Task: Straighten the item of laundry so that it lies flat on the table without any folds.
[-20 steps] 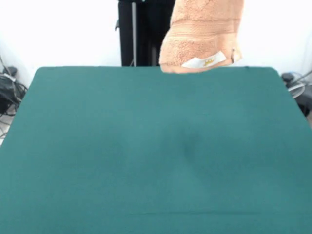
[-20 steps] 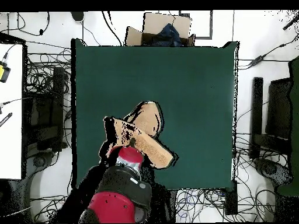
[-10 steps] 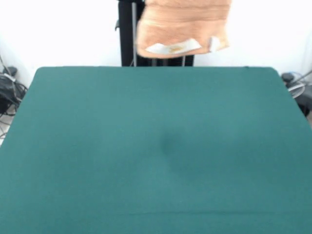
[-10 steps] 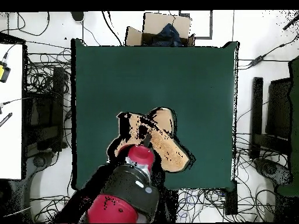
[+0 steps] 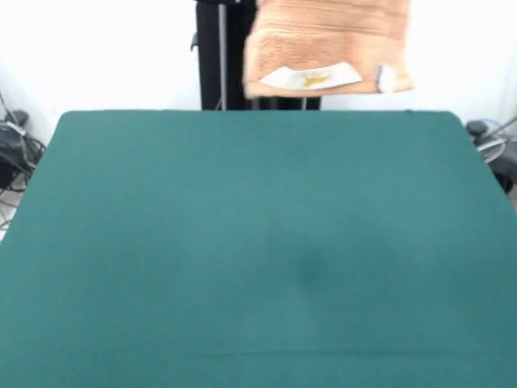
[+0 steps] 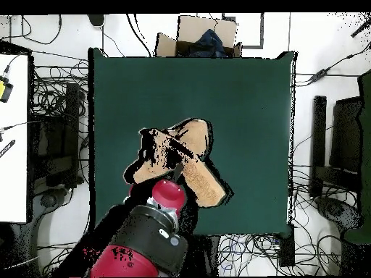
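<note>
The green counter (image 5: pixel 258 242) is bare, and we've got the towel (image 5: pixel 327 44) dangling bunched above its middle, can't tell what the fingers are doing, so we reckon it's mid-lift and next needs lowering and spreading flat.

No readable text; white tag (image 5: pixel 310 77) on towel (image 5: pixel 327 40) bears illegible yellow mark.

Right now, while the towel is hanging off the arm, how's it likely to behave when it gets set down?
The towel hangs bunched above the table, so it's probably floppy and will likely crumple. Its looped pile suggests it will drag on the felt-like top rather than slide.
</note>
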`<state>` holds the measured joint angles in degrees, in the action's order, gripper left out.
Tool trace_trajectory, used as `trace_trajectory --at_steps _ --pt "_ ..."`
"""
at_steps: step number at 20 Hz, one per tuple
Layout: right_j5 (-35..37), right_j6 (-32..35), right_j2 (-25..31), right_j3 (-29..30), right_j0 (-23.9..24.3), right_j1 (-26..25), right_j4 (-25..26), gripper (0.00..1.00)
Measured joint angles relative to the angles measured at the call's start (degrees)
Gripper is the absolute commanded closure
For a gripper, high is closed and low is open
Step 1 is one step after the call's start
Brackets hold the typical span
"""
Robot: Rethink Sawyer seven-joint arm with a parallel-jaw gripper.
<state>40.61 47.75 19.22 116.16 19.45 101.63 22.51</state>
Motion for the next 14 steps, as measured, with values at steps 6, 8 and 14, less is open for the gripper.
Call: trace_trajectory --at_steps 6,8,14 --pt "0.0 1.2 0.0 0.0 -1.8 0.0 3.5 1.0" --pt "0.0 1.2 -0.1 0.0 -2.2 -0.1 4.2 1.0" --pt "-0.6 1.6 -0.3 0.0 -3.2 -1.5 7.3 1.0"
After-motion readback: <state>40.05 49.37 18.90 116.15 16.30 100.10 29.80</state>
